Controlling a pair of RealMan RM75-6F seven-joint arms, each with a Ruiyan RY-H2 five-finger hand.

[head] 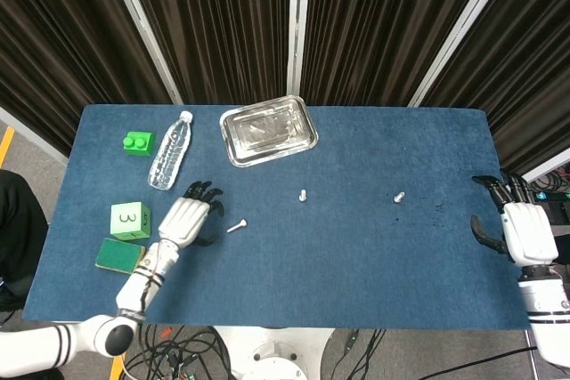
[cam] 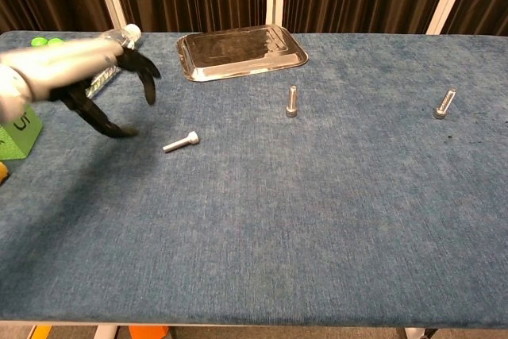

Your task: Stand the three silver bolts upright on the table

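Our left robot hand (cam: pixel 87 85) hovers empty, fingers spread, beside the lying bolt (cam: pixel 181 143). We should pinch its shaft, then tip it onto its head on the bench (cam: pixel 317 220).

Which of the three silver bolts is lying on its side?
The leftmost bolt, beside the left hand, lies flat. The middle bolt and right bolt stand on their heads.

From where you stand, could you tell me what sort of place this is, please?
Probably a robot test station: a blue-covered table hemmed by black curtains, with loose practice items such as a metal tray and silver bolts.
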